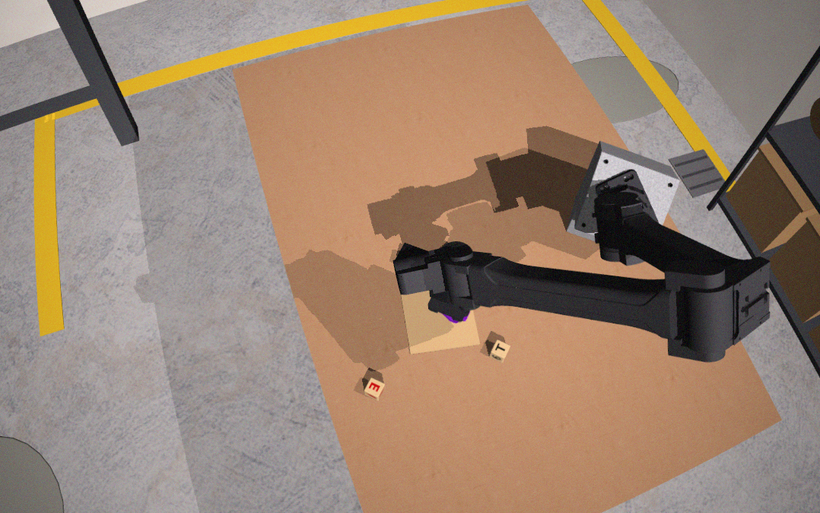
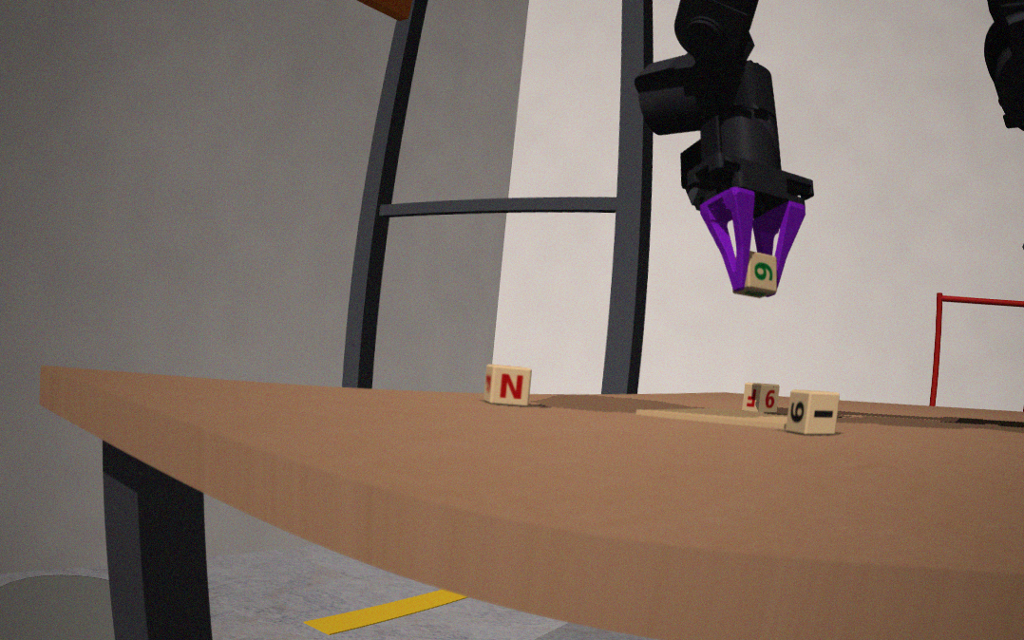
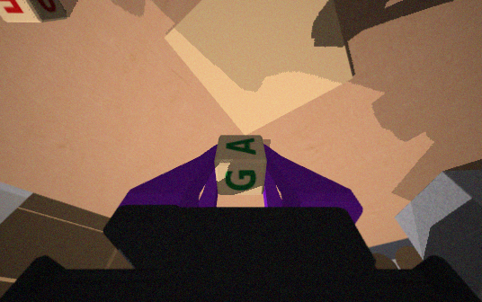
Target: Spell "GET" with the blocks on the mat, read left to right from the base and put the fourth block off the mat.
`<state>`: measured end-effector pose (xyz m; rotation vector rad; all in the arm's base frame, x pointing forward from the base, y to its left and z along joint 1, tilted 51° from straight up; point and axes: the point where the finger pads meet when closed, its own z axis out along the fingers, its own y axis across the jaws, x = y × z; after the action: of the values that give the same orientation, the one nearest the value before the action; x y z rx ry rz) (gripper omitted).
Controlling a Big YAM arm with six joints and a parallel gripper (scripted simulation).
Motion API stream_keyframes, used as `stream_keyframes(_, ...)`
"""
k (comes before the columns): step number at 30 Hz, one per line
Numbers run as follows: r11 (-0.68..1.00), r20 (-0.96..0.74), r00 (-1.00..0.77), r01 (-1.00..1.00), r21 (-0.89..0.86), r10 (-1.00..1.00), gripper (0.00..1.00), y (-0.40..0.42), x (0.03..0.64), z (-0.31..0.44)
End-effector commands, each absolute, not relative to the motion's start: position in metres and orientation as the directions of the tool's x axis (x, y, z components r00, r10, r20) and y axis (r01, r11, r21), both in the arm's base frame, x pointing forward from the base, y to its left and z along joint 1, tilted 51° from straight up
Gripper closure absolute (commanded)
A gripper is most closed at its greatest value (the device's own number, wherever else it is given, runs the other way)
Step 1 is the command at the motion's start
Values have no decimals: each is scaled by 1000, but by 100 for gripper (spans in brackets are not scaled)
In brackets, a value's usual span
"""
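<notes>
My gripper (image 2: pixel 756 282) (image 3: pixel 240 151) is shut on the G block (image 2: pixel 763 272) (image 3: pixel 241 173), high above the table. Green G and A faces show in the wrist view. The E block (image 1: pixel 374 387) (image 2: pixel 508 385) (image 3: pixel 24 13) stands off the mat, red E up. The T block (image 1: pixel 500 348) (image 2: pixel 813 412) stands just outside the mat's corner, black T up; the held block seems to hide it in the wrist view. The fourth block (image 2: pixel 761 397), with red characters, stands behind the mat; the arm hides it in the top view. The pale mat (image 1: pixel 423 342) (image 2: pixel 702 417) (image 3: pixel 270 40) bears no visible block.
The brown table (image 1: pixel 574 423) (image 2: pixel 452 460) carries the arm's silver base (image 1: pixel 656 196) at the upper right of the top view. The arm's forearm (image 1: pixel 574 302) stretches across beside the mat. A shelf unit (image 1: pixel 767 193) stands beyond the table.
</notes>
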<state>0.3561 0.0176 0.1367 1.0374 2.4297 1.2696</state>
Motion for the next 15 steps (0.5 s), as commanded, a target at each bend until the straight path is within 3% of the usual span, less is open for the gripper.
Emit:
stream_keyframes(1, 171, 309, -549, 656, 735, 777, 74, 19, 362, 152)
stream_keyframes(7, -58, 486, -331, 778, 626, 809, 74, 20, 362, 153)
stream_keyframes(9, -58, 486, -331, 778, 626, 809, 74, 20, 362, 153)
stream_keyframes(12, -226, 573, -156, 812, 538, 805, 74, 20, 362, 153)
stream_keyframes(15, -226, 573, -156, 812, 538, 805, 74, 20, 362, 153)
